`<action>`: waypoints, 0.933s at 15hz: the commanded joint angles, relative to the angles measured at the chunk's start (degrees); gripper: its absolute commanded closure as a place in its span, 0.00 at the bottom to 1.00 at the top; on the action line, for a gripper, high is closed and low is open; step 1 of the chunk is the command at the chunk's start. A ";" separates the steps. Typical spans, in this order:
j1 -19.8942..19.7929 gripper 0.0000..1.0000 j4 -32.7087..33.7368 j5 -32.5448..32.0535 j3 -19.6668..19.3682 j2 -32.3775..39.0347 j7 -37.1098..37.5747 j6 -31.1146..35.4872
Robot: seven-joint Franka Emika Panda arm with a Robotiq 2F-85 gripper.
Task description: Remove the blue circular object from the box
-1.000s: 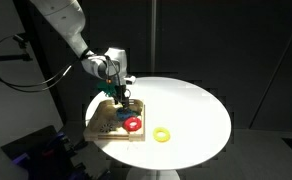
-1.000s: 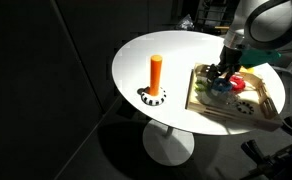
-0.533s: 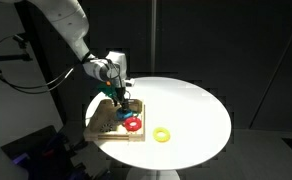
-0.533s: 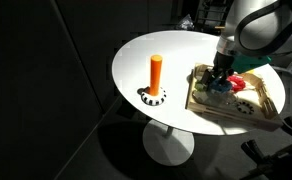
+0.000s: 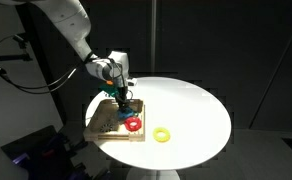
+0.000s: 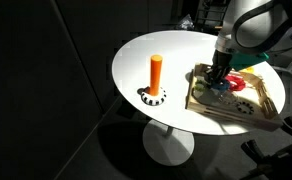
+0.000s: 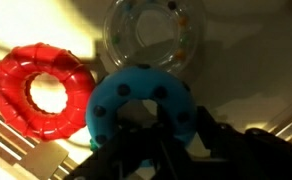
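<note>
The blue circular object (image 7: 136, 95), a teal ring with dark dots, fills the middle of the wrist view and lies in the box (image 5: 99, 126) (image 6: 200, 101). My gripper (image 7: 186, 122) is down in the box, closing on the ring's near right rim, one dark finger through its hole and one outside. In both exterior views the gripper (image 5: 121, 101) (image 6: 219, 80) stands over the ring (image 5: 122, 112) (image 6: 222, 88), which is mostly hidden by it.
A red ring (image 7: 41, 90) (image 5: 134, 124) lies touching the blue one in the box, and a clear ring with coloured beads (image 7: 153, 35) lies beyond it. A yellow ring (image 5: 163, 134) rests on the white round table (image 5: 191, 105). An orange peg (image 6: 156, 72) stands on its base.
The gripper has come down a little onto the blue ring and gone from open to partly closed about its rim. The rings have not visibly moved.
</note>
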 commanded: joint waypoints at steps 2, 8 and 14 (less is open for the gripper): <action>0.22 0.90 1.06 -0.72 -1.60 -3.16 2.13 -2.82; -0.43 0.90 1.77 -2.61 -5.83 -5.64 5.26 -2.06; -1.03 0.90 4.02 -7.20 -11.50 -4.00 10.44 -2.08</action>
